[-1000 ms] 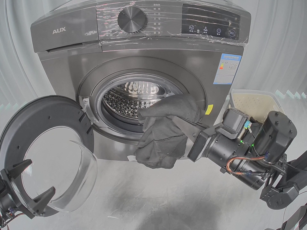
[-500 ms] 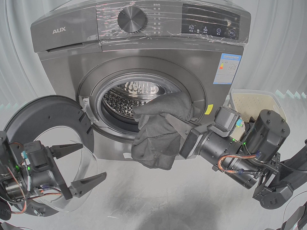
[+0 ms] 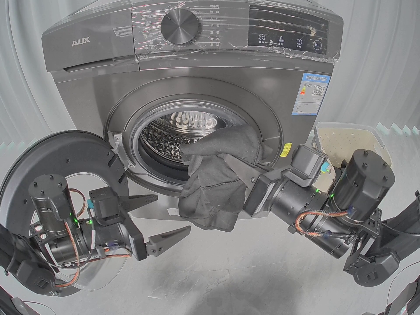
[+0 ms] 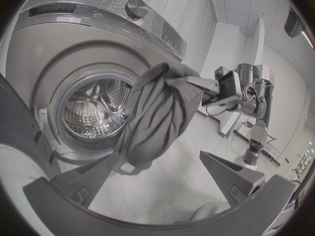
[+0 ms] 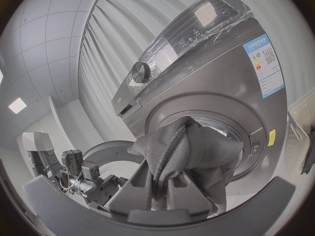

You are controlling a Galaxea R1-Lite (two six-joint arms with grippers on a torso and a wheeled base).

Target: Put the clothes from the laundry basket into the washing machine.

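Observation:
A dark grey garment [image 3: 214, 176] hangs in front of the washing machine's open drum [image 3: 175, 136], its top at the right side of the door ring. My right gripper [image 3: 229, 160] is shut on its upper fold; the fingers [image 5: 141, 184] pinch the cloth [image 5: 183, 145] between them. My left gripper [image 3: 172, 213] stands open, low and left of the hanging cloth, well above the floor. From the left wrist, the garment [image 4: 157, 112] hangs just beyond the spread fingers [image 4: 98, 171]. The cream laundry basket [image 3: 350, 138] stands right of the machine, behind my right arm.
The round machine door [image 3: 65, 154] is swung fully open to the left, behind my left arm. A dark item [image 5: 310, 154] shows at the basket's edge [image 5: 300, 122]. Bare grey floor [image 3: 227, 263] lies in front of the machine.
My left arm has come down and to the right from the left, toward the hanging garment. My right gripper has carried the garment slightly left, toward the drum.

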